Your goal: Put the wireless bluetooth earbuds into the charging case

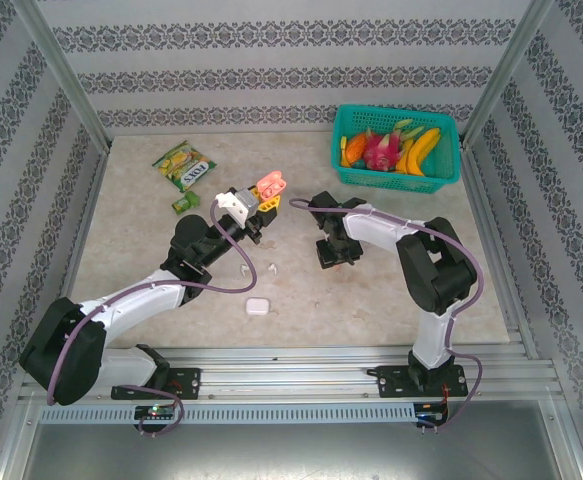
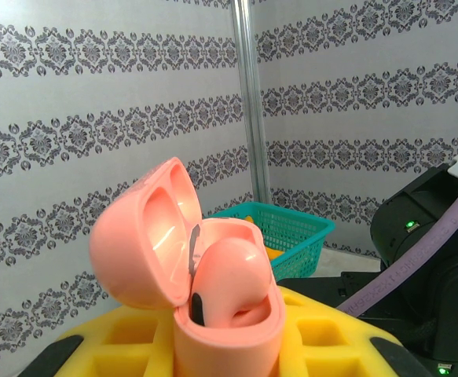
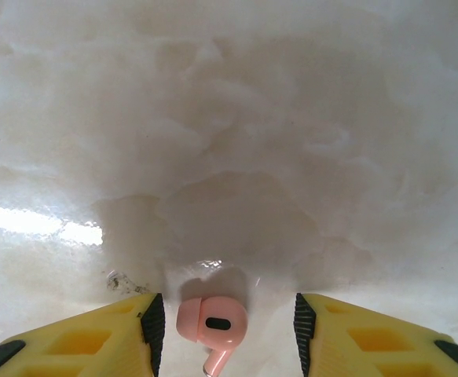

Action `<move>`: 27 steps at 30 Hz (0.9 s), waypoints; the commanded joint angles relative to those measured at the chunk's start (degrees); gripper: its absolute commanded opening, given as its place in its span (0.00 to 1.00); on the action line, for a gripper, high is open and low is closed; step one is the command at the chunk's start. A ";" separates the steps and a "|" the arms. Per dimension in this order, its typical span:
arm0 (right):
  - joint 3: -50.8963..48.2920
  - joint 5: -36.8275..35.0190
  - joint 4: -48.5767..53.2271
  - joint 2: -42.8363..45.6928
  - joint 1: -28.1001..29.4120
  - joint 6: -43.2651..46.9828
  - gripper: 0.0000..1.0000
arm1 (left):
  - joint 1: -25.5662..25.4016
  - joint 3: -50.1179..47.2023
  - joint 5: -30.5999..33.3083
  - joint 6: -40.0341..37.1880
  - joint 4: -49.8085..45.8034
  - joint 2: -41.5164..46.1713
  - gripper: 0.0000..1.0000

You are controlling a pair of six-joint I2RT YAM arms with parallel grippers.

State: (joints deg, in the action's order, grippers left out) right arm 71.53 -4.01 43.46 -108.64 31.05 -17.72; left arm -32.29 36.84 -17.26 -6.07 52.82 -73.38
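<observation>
Pickup of a coral bud is the step in hand. Right pincer (image 3: 225,320) sits low over the worktop (image 3: 236,118), fingers apart, straddling the coral-pink earbud (image 3: 211,320). Neither pad touches it, and it lies nearer one pad than the other. Left pincer (image 1: 263,199) is clamped on the open pink case (image 2: 213,298), held up off the worktop with the lid tipped back. One well looks filled already, though I cannot be sure.

To do it well:
- Centre the bud between the pads first.
- Close slowly on the bulb rather than the stem, with the tips low so it cannot squirt out.
- Lift straight up and carry it stem-down to the case.

White case (image 1: 257,306) lies on the worktop nearer the arm bases.
</observation>
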 commanded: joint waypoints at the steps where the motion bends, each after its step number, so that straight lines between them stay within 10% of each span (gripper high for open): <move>1: 1.42 -0.65 0.71 -1.64 1.03 -0.64 0.49 | -0.49 -0.23 0.76 -1.06 1.00 0.38 0.00; 27: -1.20 -0.74 -0.83 -1.06 0.77 -1.62 0.36 | -0.49 -0.41 0.91 -0.78 1.19 0.31 0.00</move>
State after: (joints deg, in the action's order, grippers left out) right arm 71.55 -3.57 42.96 -109.69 31.66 -18.28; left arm -32.29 36.84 -16.62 -6.07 52.84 -73.38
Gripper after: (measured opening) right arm 0.371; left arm 0.244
